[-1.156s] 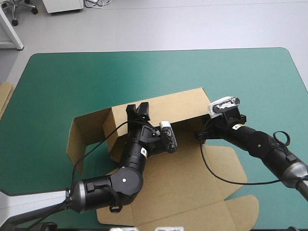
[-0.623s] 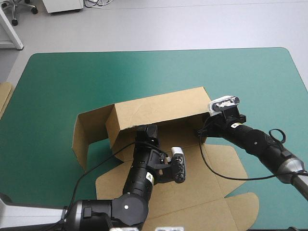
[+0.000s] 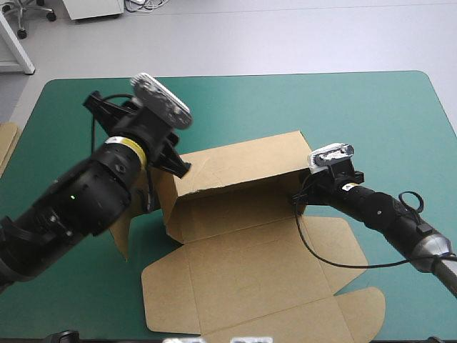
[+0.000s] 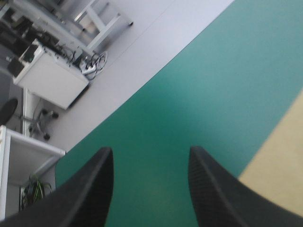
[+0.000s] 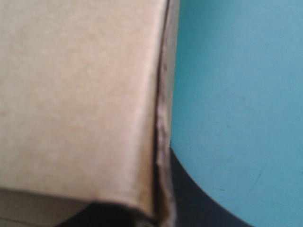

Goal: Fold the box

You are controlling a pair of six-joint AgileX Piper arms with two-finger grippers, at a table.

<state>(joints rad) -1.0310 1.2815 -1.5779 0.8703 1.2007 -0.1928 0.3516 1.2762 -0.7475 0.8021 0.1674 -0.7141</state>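
Teal-green cover (image 3: 357,107) carries the brown box (image 3: 243,250), far wall raised.

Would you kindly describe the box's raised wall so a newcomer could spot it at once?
On the teal-green table a brown box sits near the middle, partly folded. Its long wall runs along the far side, its right end at the right hand. It stands upright, while the broad panels on its near side lie flat.

The bench (image 3: 321,107), under its teal-green cover, carries the brown box (image 3: 243,264) near the middle of its near edge. One long wall stands raised toward the far edge, and the flapped sheet lies flat before it.
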